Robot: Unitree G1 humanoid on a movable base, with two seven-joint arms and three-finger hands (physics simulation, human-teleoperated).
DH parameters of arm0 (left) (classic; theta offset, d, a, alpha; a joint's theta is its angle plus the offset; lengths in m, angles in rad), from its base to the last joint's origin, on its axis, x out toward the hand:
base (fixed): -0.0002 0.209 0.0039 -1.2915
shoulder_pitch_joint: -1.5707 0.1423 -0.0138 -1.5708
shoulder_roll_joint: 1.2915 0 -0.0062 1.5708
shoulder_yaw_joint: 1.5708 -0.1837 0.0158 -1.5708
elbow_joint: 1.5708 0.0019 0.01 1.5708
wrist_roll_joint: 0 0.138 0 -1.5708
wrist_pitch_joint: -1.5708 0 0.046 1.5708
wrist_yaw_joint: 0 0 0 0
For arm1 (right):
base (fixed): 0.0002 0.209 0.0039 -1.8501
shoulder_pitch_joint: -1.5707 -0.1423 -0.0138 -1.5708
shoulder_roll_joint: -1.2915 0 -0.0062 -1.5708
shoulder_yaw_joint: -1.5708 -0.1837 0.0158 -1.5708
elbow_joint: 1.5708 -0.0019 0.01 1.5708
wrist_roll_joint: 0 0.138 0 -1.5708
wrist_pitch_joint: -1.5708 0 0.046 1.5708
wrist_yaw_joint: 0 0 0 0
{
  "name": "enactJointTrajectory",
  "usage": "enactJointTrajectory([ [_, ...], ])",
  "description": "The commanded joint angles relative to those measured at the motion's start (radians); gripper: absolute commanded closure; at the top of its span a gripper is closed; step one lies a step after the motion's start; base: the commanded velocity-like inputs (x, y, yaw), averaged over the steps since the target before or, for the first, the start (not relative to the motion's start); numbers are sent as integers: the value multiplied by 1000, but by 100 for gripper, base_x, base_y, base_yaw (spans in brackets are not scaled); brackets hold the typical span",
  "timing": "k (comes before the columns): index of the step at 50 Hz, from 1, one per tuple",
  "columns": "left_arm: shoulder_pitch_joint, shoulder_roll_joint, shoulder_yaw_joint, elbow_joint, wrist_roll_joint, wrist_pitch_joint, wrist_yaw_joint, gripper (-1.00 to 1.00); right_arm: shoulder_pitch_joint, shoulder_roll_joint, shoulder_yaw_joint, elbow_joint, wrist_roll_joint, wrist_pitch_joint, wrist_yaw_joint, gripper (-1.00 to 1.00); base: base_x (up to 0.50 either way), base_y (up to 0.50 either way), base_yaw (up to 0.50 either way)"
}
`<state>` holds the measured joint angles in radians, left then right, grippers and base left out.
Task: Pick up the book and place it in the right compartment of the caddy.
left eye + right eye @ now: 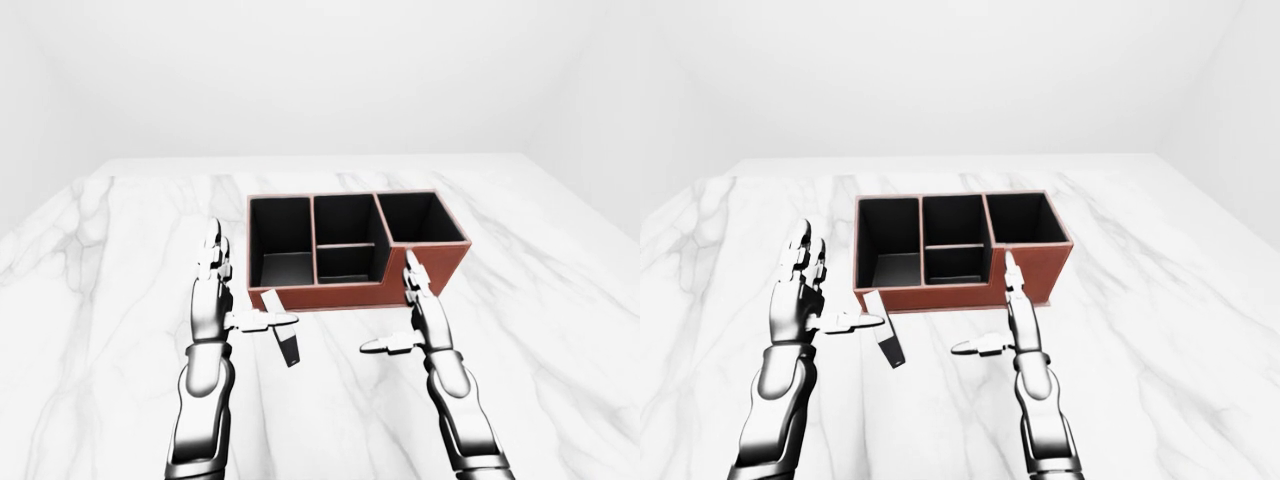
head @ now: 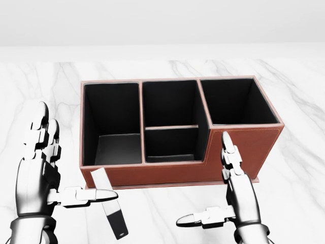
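Note:
The book (image 2: 116,222), thin with a white upper half and a black lower half, lies on the marble table just below the caddy's left end. My left hand (image 2: 73,160) is open beside it, thumb stretched over the book's middle, fingers pointing up and not closed round it. The brown caddy (image 2: 246,144) has black insides: a left compartment, a split middle one and a right compartment (image 2: 234,101), all empty. Below the caddy's right part, my right hand (image 2: 203,180) is open and holds nothing.
The white marble table (image 1: 560,330) stretches wide on both sides of the caddy and ends at a far edge (image 1: 320,156) before a plain white wall. Nothing else stands on it.

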<state>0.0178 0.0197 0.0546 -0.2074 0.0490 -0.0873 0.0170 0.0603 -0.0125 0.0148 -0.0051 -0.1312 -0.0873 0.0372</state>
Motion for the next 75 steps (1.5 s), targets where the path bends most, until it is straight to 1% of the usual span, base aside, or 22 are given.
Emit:
enactJointTrajectory([
  [1, 2, 0, -3, -5, 15, 0, 5, -100, -3, -2, -3, 36, 0, 0, -2, -100, 0, 0, 0],
  [11, -2, 1, -2, 2, 18, 0, 2, -100, 12, 3, 17, 48, -15, 0, 2, -100, 0, 0, 0],
  [15, -1, 1, -3, 3, 19, 0, 1, -100, 44, 16, 54, 26, -30, 0, 3, -100, 0, 0, 0],
  [28, -3, 1, -5, 3, 20, 0, 1, -100, 70, 26, 112, -1, -42, 0, -17, -100, 0, 0, 0],
  [35, -4, 1, -6, 5, 20, 0, -1, -100, 96, 36, 184, -22, -78, 0, -56, -100, 0, 0, 0],
  [43, -5, 1, -6, 12, 20, 0, -1, -100, 121, 36, 248, -40, -70, 0, -86, -100, 0, 0, 0],
  [48, -5, 1, -7, 17, 21, 0, 0, -100, 113, 42, 267, -35, -63, 0, -105, -100, 0, 0, 0],
  [59, -4, 1, -6, 12, 18, 0, -2, -100, 99, 61, 367, -30, -91, 0, -178, -100, 0, 0, 0],
  [64, -2, 0, -7, 9, 17, 0, -4, -100, 77, 70, 376, 5, -91, 0, -190, -100, 0, 0, 0],
  [75, -1, 0, -9, 10, 18, 0, -6, -100, 18, 117, 386, 120, -112, 0, -209, -100, 0, 0, 0],
])
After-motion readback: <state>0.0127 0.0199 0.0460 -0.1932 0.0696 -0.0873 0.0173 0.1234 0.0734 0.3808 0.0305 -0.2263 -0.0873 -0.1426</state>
